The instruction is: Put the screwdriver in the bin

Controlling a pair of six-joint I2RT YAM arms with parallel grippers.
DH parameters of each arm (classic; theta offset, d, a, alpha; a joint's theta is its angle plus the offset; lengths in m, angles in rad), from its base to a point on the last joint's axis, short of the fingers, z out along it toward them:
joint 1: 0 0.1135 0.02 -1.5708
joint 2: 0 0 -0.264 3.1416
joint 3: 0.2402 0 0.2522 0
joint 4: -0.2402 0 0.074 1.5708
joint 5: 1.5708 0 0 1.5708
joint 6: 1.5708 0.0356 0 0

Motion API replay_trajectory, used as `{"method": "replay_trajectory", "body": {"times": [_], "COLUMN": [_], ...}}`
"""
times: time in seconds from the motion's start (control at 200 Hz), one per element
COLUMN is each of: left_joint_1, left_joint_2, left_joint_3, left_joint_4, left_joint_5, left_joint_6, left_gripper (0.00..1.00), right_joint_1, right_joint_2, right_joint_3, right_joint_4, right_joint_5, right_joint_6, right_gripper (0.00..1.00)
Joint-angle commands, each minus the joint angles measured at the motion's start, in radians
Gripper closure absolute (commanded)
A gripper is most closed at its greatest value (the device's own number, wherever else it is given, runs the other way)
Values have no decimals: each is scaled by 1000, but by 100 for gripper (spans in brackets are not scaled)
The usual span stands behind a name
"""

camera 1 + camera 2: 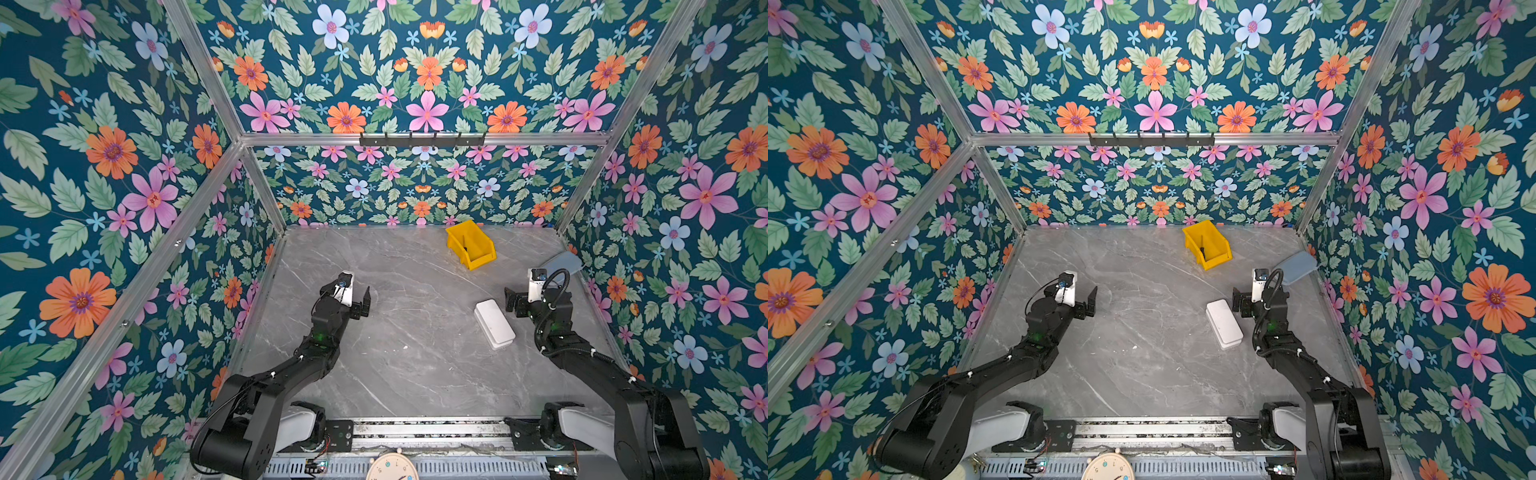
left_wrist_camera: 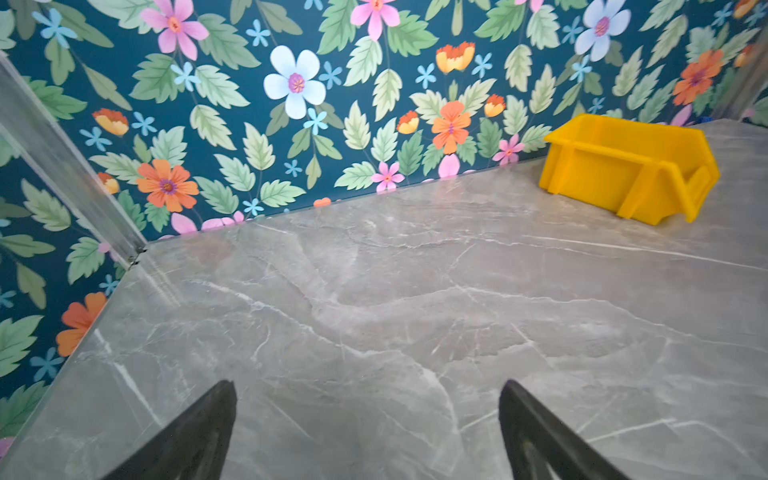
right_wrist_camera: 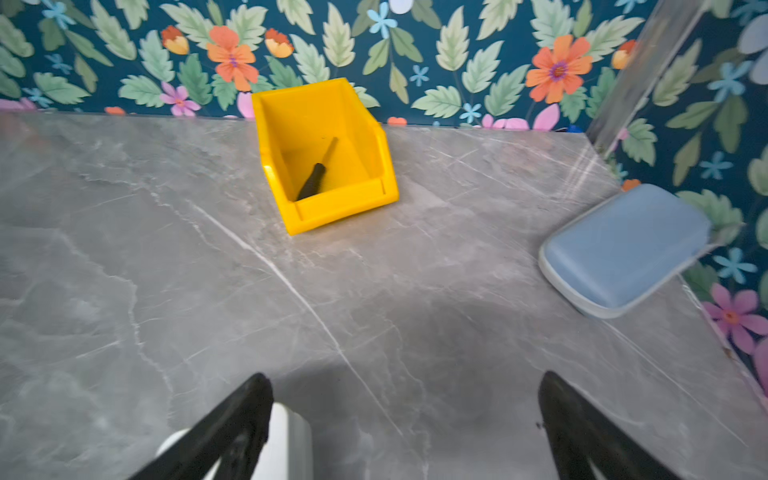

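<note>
The yellow bin (image 1: 478, 259) (image 1: 1214, 261) stands near the back wall, right of the middle. In the right wrist view the bin (image 3: 316, 108) shows its open top, and the black-handled screwdriver (image 3: 316, 178) lies inside it, its thin shaft pointing at the back wall. In a top view only a dark bit of the screwdriver (image 1: 1202, 251) shows. My right gripper (image 1: 512, 301) (image 3: 405, 378) hangs open and empty, well in front of the bin. My left gripper (image 1: 362, 305) (image 2: 368, 386) is open and empty over bare table at the left; the bin (image 2: 602, 174) shows side-on there.
A flat white box (image 1: 494, 324) (image 3: 286, 436) lies just left of the right gripper. A grey-blue rounded pad (image 1: 561, 262) (image 3: 623, 249) rests against the right wall. Floral walls close the grey marble table (image 1: 415, 353) on three sides.
</note>
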Motion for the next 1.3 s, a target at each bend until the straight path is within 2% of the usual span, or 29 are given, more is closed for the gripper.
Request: {"method": "replay_trajectory", "body": {"times": [0.0,0.105,0.335,0.46,0.52,0.59,0.725,0.78,0.84,0.9,0.955,1.015,1.295], "left_joint_1": [43,78,144,210,240,255,260,259,260,260,260,260,259], "left_joint_2": [38,86,257,343,397,358,371,379,376,374,378,376,379], "left_joint_3": [-26,-69,-103,-111,-118,-85,-34,-37,-37,-41,-41,-40,-37], "left_joint_4": [144,235,452,536,627,481,413,440,432,435,447,442,434], "left_joint_5": [-74,-131,-155,-122,-89,-66,-69,-73,-72,-77,-78,-78,-78], "left_joint_6": [23,26,-21,-86,-100,-122,-124,-118,-121,-117,-115,-115,-116], "left_gripper": [1,1,1,1,1,1,0,0,0,0,0,0,0], "right_joint_1": [-7,-18,-19,-21,-36,-63,-79,-80,-80,-80,-80,-80,-80], "right_joint_2": [-4,-5,12,52,91,161,303,273,300,277,296,278,284], "right_joint_3": [-19,-13,21,1,-30,-72,-80,-58,-72,-60,-70,-61,-65], "right_joint_4": [104,92,30,59,132,273,435,332,411,339,394,345,364], "right_joint_5": [81,57,22,-4,-10,-36,-49,-56,-54,-56,-54,-54,-53], "right_joint_6": [-17,-15,7,28,43,77,89,90,90,90,90,87,86], "right_gripper": [1,1,1,1,1,1,1,1,1,1,1,1,1]}}
